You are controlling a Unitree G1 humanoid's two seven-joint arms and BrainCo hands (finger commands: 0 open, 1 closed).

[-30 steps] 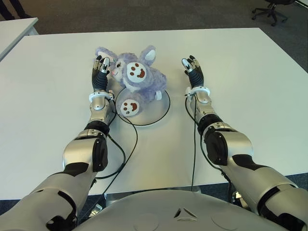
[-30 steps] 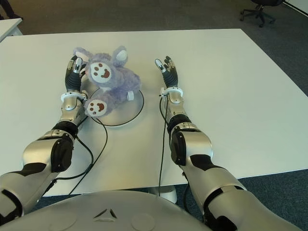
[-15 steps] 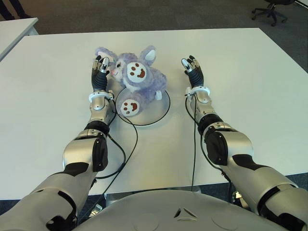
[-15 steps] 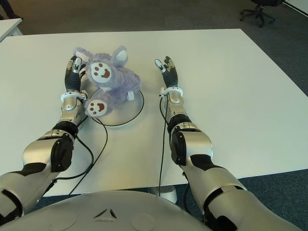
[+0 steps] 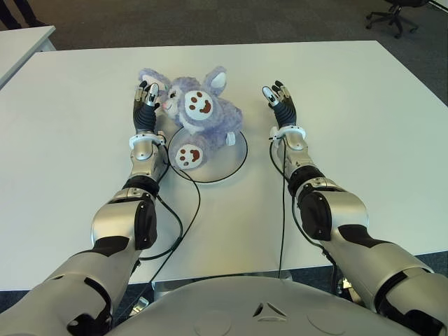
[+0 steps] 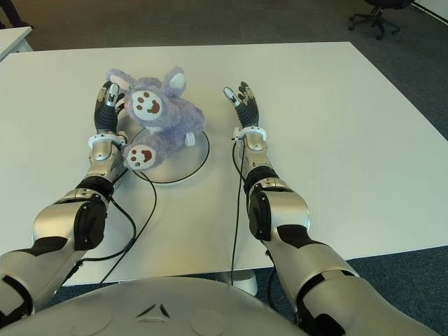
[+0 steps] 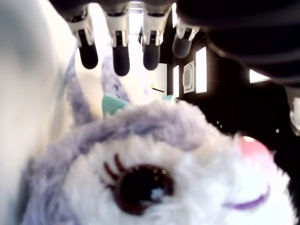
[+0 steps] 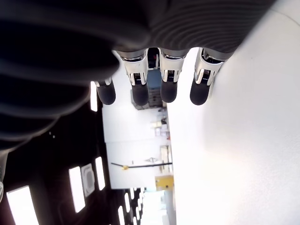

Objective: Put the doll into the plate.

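A purple plush doll (image 5: 199,115) with white paw pads lies across the far-left part of a round white plate (image 5: 227,162) with a dark rim. Its head hangs over the plate's far-left rim. My left hand (image 5: 145,103) is just left of the doll's head, fingers extended and holding nothing; the left wrist view is filled by the doll's face (image 7: 154,178). My right hand (image 5: 278,99) hovers to the right of the plate, fingers straight and empty.
The white table (image 5: 350,119) stretches around both arms. Black cables (image 5: 183,217) run along the arms across the tabletop. A second white table (image 5: 21,38) shows at far left, an office chair (image 5: 395,12) at far right on the dark floor.
My right hand has hardly moved. The doll, the plate and my left hand have not moved.
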